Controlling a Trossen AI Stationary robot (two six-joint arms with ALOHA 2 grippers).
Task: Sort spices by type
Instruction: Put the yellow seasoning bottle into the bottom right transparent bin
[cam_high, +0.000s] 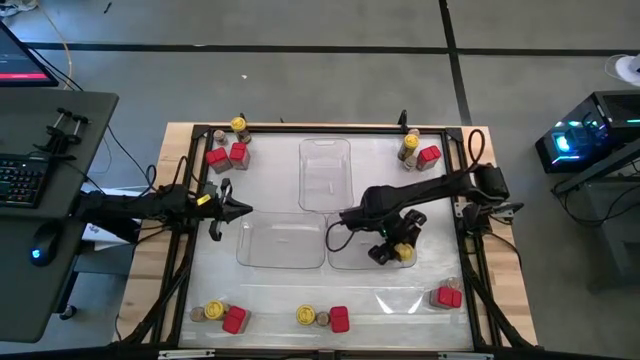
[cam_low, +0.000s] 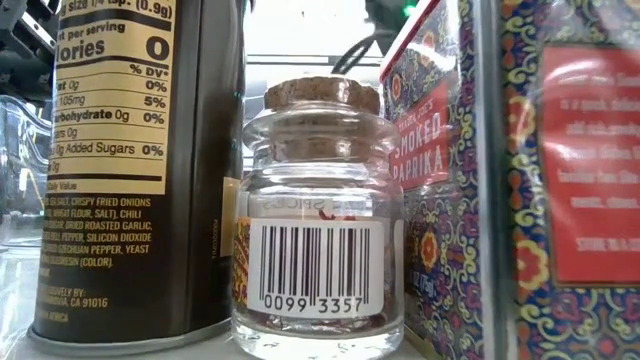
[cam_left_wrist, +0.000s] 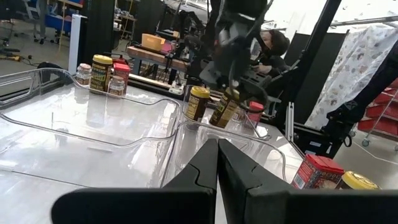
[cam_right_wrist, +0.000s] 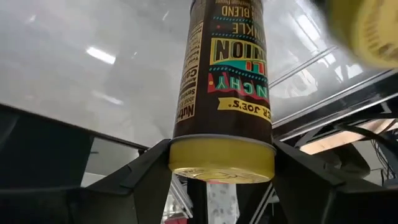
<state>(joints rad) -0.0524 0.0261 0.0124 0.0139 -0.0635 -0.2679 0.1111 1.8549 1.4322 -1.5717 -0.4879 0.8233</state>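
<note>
Item: tall dark cylindrical yellow-lidded spice jar, tilted over the right-hand clear plastic tray. Rigid, smooth, probably slippery; best gripped at the lid end. Right gripper clasps it there. Left gripper closed, empty, at table's left.

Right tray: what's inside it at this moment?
In the right tray, the right gripper holds a yellow-lidded jar; the left wrist view shows another jar beside it. Anything beneath the arm is hidden.
</note>
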